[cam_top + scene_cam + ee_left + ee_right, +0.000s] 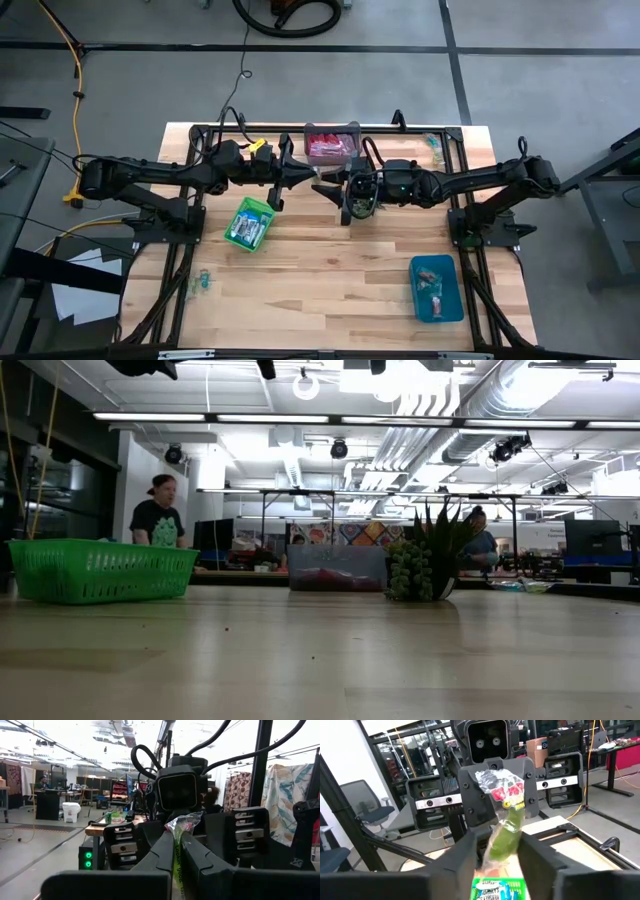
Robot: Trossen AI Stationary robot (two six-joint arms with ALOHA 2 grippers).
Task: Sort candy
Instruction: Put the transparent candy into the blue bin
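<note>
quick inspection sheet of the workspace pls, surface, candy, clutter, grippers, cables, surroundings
surface: light wooden table, mostly bare at the near side
job's things: one green-wrapped candy held up between the two arms; green basket, blue bin and clear bin each hold sweets
clutter: spiky plant in a pot under the right arm; a few loose bits near the table's left edge
grippers: left gripper shut on the candy's end; right gripper astride the same candy, jaws partly closed, grip not certain
cables: yellow cable on the floor at left; black cable runs to the table's back
surroundings: open workshop, a person behind the table
</note>
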